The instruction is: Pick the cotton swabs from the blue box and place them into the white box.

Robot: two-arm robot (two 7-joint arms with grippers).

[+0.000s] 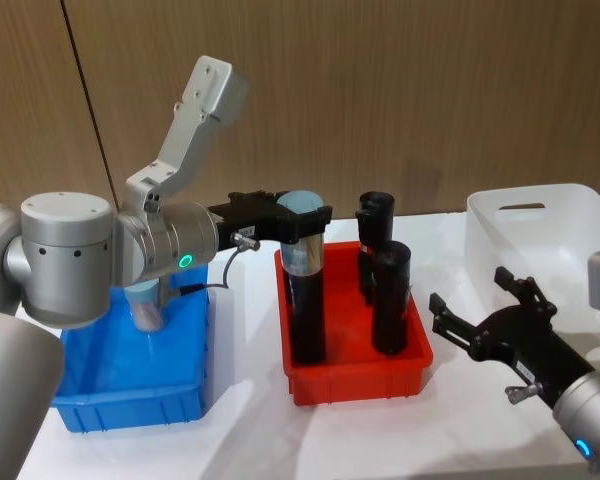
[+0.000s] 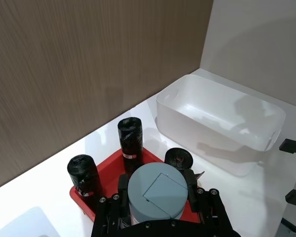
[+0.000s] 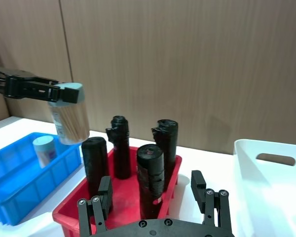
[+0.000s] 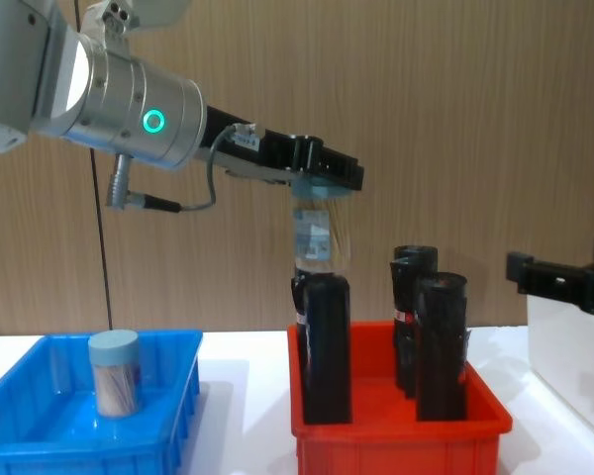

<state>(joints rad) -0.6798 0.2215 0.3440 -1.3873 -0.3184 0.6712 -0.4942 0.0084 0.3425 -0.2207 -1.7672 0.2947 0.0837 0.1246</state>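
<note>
Left gripper [image 1: 305, 212]: jaws clenched on the pale lid of one jar of cotton swabs [image 4: 317, 237], held upright in the air over the left side of the red bin [image 1: 360, 382], just above a black bottle [image 1: 306, 310].
Second jar of cotton swabs [image 1: 147, 305]: stood upright inside the blue box [image 1: 130, 408], at the counter's [image 1: 250, 400] left front.
White box [image 1: 540, 215]: sat toward the counter's far right corner.
Right gripper [image 1: 485, 300]: jaws released, holding nothing, hovered near the counter's right front, beside the red bin.
</note>
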